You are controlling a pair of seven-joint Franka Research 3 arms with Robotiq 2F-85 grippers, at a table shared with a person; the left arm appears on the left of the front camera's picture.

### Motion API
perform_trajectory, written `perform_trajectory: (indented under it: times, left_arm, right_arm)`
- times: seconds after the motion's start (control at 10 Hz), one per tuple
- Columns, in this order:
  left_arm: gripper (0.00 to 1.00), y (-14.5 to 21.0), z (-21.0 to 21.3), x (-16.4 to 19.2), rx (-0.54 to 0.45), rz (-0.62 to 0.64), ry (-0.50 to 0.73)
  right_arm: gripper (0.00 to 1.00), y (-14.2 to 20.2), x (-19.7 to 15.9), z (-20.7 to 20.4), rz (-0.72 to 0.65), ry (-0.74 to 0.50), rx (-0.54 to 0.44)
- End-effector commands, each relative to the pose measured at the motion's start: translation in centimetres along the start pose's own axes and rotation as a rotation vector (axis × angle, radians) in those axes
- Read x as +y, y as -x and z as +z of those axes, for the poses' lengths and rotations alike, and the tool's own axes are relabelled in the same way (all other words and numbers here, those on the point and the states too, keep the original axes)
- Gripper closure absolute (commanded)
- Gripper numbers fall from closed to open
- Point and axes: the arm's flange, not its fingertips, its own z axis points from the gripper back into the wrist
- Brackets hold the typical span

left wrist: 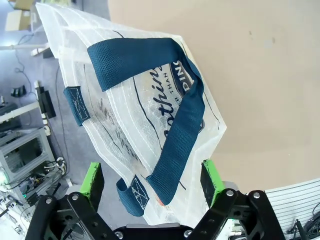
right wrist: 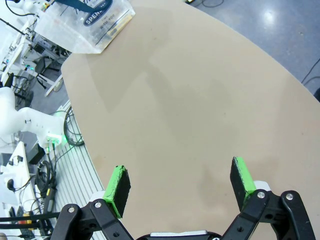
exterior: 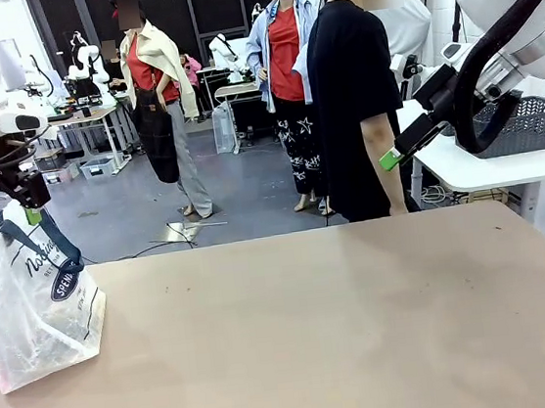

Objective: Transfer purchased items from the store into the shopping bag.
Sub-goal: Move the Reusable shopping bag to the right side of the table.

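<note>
Shopping bag (exterior: 29, 301): sits at the left edge of the tan table (exterior: 317, 337), translucent plastic with navy strap handles, cursive lettering and a navy oval logo. It leans and sags a little. From my left wrist I see it (left wrist: 145, 110) straight below, one navy strap (left wrist: 180, 130) looped across its face.

Store (exterior: 520, 127): dark grey lattice basket on a white side table (exterior: 485, 168) behind my right arm, well apart from the bag, off the tan table. I cannot tell what is in it.

My left claw (exterior: 18, 198): hangs just above the bag's handles at the left edge. In the wrist view it (left wrist: 152, 182) is spread wide, green pads (left wrist: 93, 180) on either side of the bag's lower end, gripping nothing. I cannot tell whether a pad touches the plastic.

My right claw (exterior: 392, 158): raised high over the far right of the table, near the person's arm. In its wrist view it (right wrist: 182, 185) is released, green pads (right wrist: 120, 187) set wide apart, bare tabletop (right wrist: 190, 100) beneath, the bag (right wrist: 85, 20) far off at the top corner.

Person (exterior: 354, 96): stands at the far side in a black shirt, arm hanging down.
</note>
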Motion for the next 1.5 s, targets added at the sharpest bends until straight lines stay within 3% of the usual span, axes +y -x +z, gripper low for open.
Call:
perform_trajectory:
  times: [0.0,0.2,0.3,0.5,0.8,1.1,1.2,1.3,1.4]
  left_arm:
    - [0.00,0.1,0.2,0.2,-0.009,0.005,0.001]
    - [0.00,0.0,0.0,0.0,0.000,0.000,0.000]
    - [0.00,1.8,0.8,0.8,0.007,-0.036,0.043]
    - [0.00,2.9,3.0,-0.7,-0.090,-0.180,0.147]
    - [0.00,2.8,3.4,-2.5,-0.171,-0.365,0.523]
    - [0.00,2.6,2.3,-4.7,-0.436,-0.515,0.727]
    - [0.00,2.1,1.9,-6.1,-0.437,-0.533,0.734]
    - [0.00,1.6,1.9,-7.6,-0.533,-0.593,0.770]
    - [0.00,1.2,2.0,-8.6,-0.710,-0.607,0.814]
  right_arm:
    - [0.00,-0.3,-0.1,-0.1,-0.009,-0.014,-0.012]
    - [0.00,-0.3,-0.1,-0.1,-0.009,-0.014,-0.012]
    - [0.00,-0.3,-0.1,-0.1,-0.009,-0.014,-0.012]
    - [0.00,-0.3,-0.1,-0.1,-0.009,-0.014,-0.012]
    - [0.00,-0.3,-0.1,-0.1,-0.009,-0.014,-0.012]
    - [0.00,-0.3,-0.1,-0.1,-0.009,-0.014,-0.012]
    - [0.00,-0.3,-0.1,-0.1,-0.009,-0.014,-0.012]
    - [0.00,-0.3,-0.1,-0.1,-0.009,-0.014,-0.012]
    - [0.00,-0.3,-0.1,-0.1,-0.009,-0.014,-0.012]
